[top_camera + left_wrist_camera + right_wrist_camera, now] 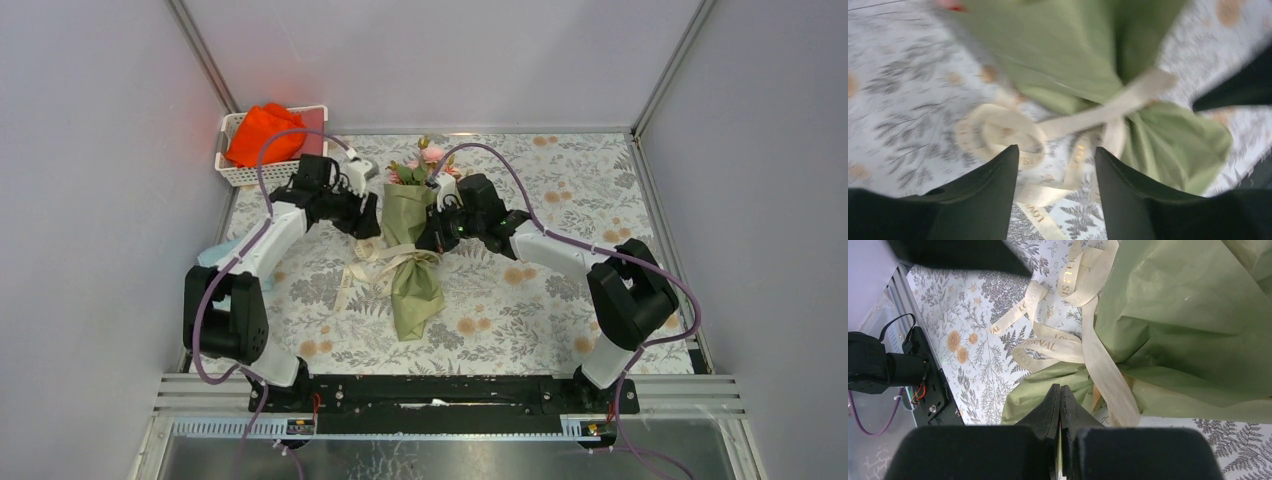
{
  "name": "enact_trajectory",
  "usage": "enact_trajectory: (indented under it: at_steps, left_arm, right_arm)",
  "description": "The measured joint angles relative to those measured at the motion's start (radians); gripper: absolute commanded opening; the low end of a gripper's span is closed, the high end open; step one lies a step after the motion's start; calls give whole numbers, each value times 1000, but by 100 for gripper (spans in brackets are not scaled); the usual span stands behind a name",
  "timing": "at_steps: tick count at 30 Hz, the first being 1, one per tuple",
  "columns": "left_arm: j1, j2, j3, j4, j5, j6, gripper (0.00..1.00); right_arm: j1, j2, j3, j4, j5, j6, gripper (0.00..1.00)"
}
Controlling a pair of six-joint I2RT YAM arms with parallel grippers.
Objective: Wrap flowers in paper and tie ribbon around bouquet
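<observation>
- The bouquet (pixel 410 255) lies on the desk (pixel 560 330) between the arms, its long axis running far to near, flowers (pixel 425 160) at the far end.
- The ribbon (pixel 1088 115) crosses its waist, with loops trailing left under the left pincer (pixel 1055 152), whose fingers are apart and empty.
- The right pincer (pixel 1060 389) is pressed together beside the bouquet.

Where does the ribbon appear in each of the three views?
Top external: ribbon at centre, crossing the waist of the paper, loops spilling left.
Left wrist: ribbon mid-frame, a band across the paper, loops to its left.
Right wrist: ribbon upper centre, running down across the paper.
Shared landmark: the olive-green paper pinched under the ribbon.
</observation>
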Motion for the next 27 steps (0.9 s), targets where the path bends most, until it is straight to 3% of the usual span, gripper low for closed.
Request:
enact_trajectory:
  at_steps: [4, 9, 11, 14, 18, 19, 27]
  left_arm:
    - [-104, -57, -76, -78, 102, 231, 94]
    - [-188, -51, -146, -101, 92, 367, 90]
    - [-182, -40, -180, -84, 51, 394, 80]
    - [-179, -31, -215, -62, -1, 422, 54]
    - [-180, -29, -249, -25, -47, 462, 8]
    - [-180, -29, -254, -20, -52, 470, 0]
    - [-180, -35, -212, -40, 21, 430, 0]
  right_arm:
    - [0, -2, -2, 13, -2, -14, 21]
    - [0, -7, -14, 26, 0, -24, 28]
    - [0, -8, -21, 28, 0, -25, 28]
    - [0, -9, -27, 30, 0, -26, 28]
    - [0, -14, -39, 35, -1, -28, 28]
    - [0, -14, -43, 39, -2, -29, 29]
    - [0, -56, -146, 176, -26, -103, 45]
